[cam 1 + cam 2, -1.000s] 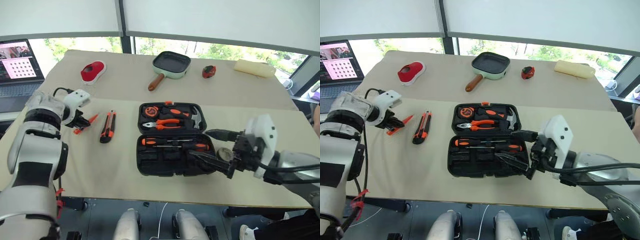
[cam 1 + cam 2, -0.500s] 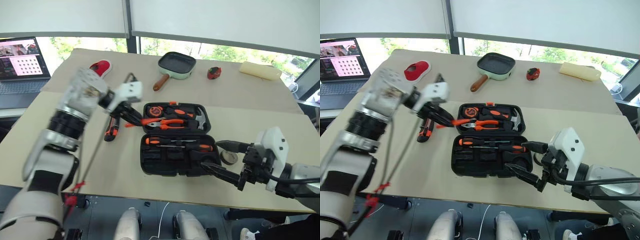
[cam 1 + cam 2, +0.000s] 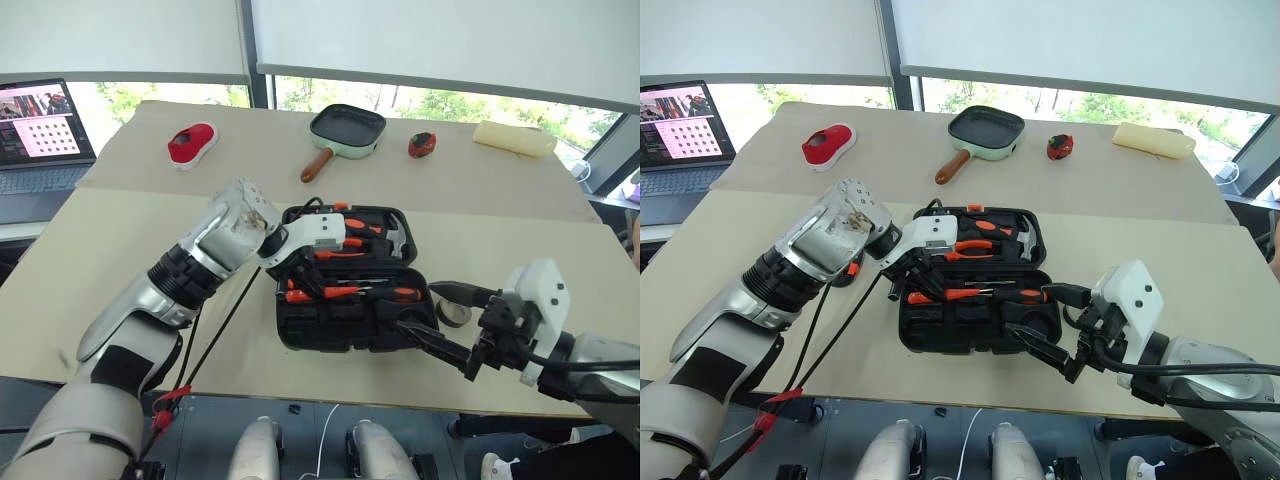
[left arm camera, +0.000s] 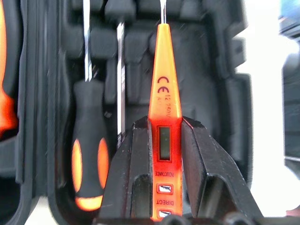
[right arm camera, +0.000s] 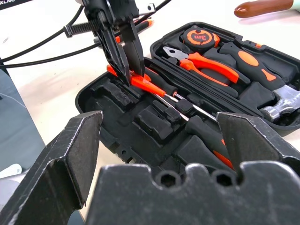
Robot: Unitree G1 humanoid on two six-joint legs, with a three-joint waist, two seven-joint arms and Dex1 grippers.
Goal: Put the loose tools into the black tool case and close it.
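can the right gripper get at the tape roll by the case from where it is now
Probably yes. The small dark tape roll lies on the table just right of the black tool case, beside the open, empty right gripper; nothing lies between them.

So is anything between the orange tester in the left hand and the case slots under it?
Nothing visible. The left hand grips the orange tester directly over the open black tool case, beside a seated black-handled screwdriver. The moulded slots below it look free.

Black tool case [image 3: 345, 325] lies open, orange tester screwdriver [image 4: 164, 112] above its slots.
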